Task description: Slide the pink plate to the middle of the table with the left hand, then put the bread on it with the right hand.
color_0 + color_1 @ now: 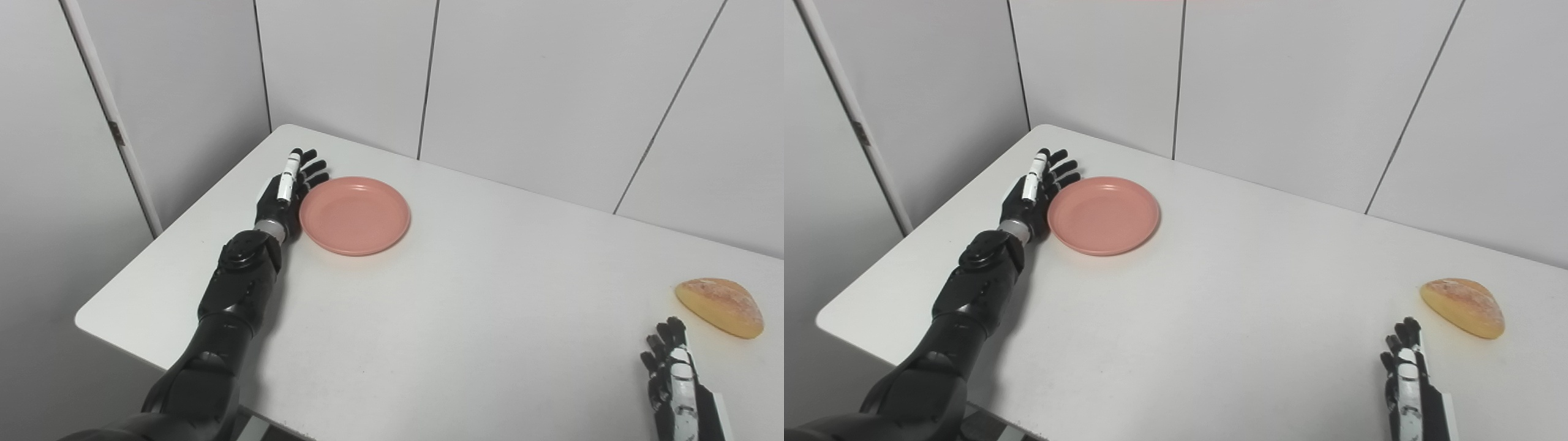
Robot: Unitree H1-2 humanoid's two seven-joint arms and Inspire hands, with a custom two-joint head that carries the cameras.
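Your left arm (226,318) fills the lower left of the frame, running up from the bottom edge toward the upper left part of the white bench (465,343). At its end you see the left robot hand (283,195), laid edge-on with fingers (312,166) stretched out and spread, holding nothing. It sits right against the left rim of the pink plate (354,215); from these views you cannot tell for certain whether palm and rim touch or only stand just beside each other.

Pink plate: flat on the bench, upper left of centre, near the bench's far left corner. Nothing lies on it.

Centre of the bench: plain white surface, with pale wall panels (520,79) behind along the top of the frame.

Moving right, the bread (720,305) lies on the bench at the right edge of the frame, a golden-brown crusted loaf, well apart from the plate.

Lower right corner: your right robot hand (672,364) comes in from the bottom edge, fingers pointing up the frame and extended, gripping nothing. It sits near the bread, below and a little left of it, with bare bench between them.
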